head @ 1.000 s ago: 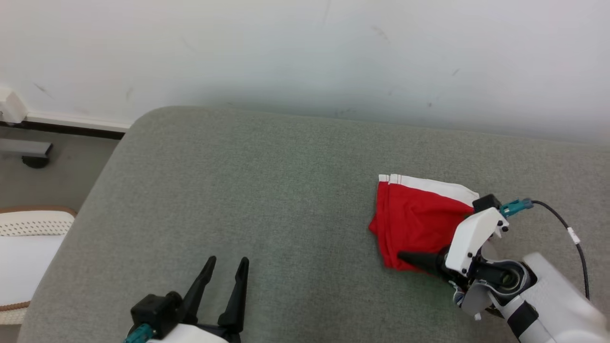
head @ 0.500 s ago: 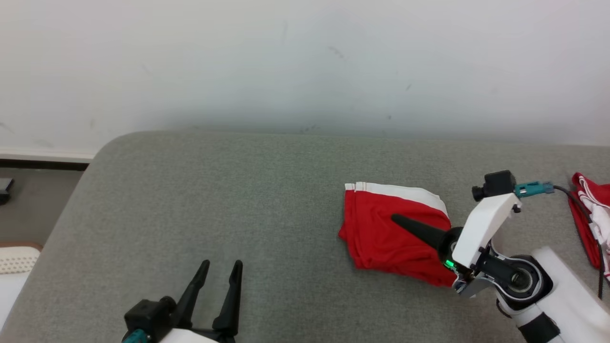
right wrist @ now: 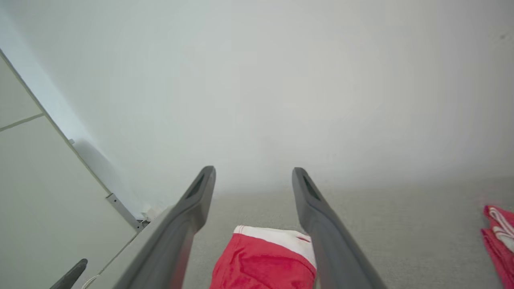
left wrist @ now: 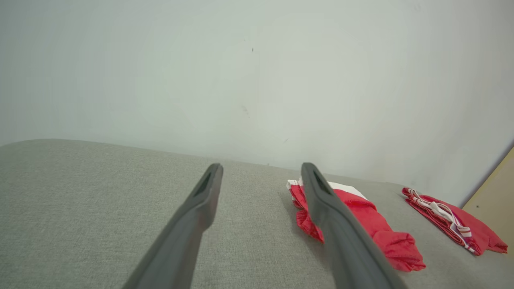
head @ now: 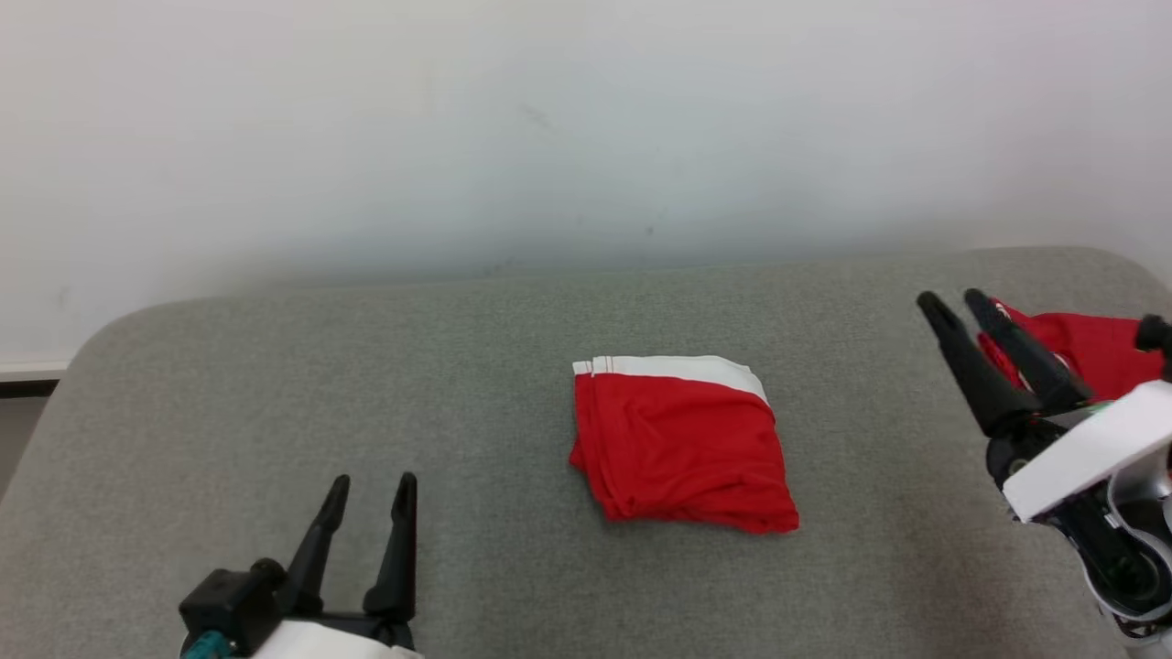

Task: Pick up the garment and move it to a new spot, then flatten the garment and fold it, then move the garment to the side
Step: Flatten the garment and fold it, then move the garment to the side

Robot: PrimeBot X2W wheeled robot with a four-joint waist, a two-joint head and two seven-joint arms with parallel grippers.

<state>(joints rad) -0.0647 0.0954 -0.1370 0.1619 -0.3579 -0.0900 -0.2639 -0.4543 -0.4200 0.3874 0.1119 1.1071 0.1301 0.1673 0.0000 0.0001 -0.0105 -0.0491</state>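
The garment (head: 682, 448) is red with a white waistband and lies folded on the grey padded surface (head: 366, 366), near its middle. My right gripper (head: 950, 298) stands open to the right of it, lifted clear, with nothing between its fingers. In the right wrist view the garment (right wrist: 265, 261) lies below and between the spread fingers of my right gripper (right wrist: 253, 170). My left gripper (head: 374, 480) is open and empty at the lower left, well apart from the garment. The left wrist view has the garment (left wrist: 369, 218) partly behind the right finger of my left gripper (left wrist: 261, 166).
A second red garment (head: 1090, 352) with white trim lies at the surface's far right end, just behind my right gripper, and it also appears in the left wrist view (left wrist: 449, 224). A white wall (head: 586, 137) runs behind the surface. A tan panel (left wrist: 496, 180) stands at the far right.
My right gripper opened, let go of the garment and drew back up and to the right. The head camera swung right, bringing the second garment into view. The left gripper stayed open.
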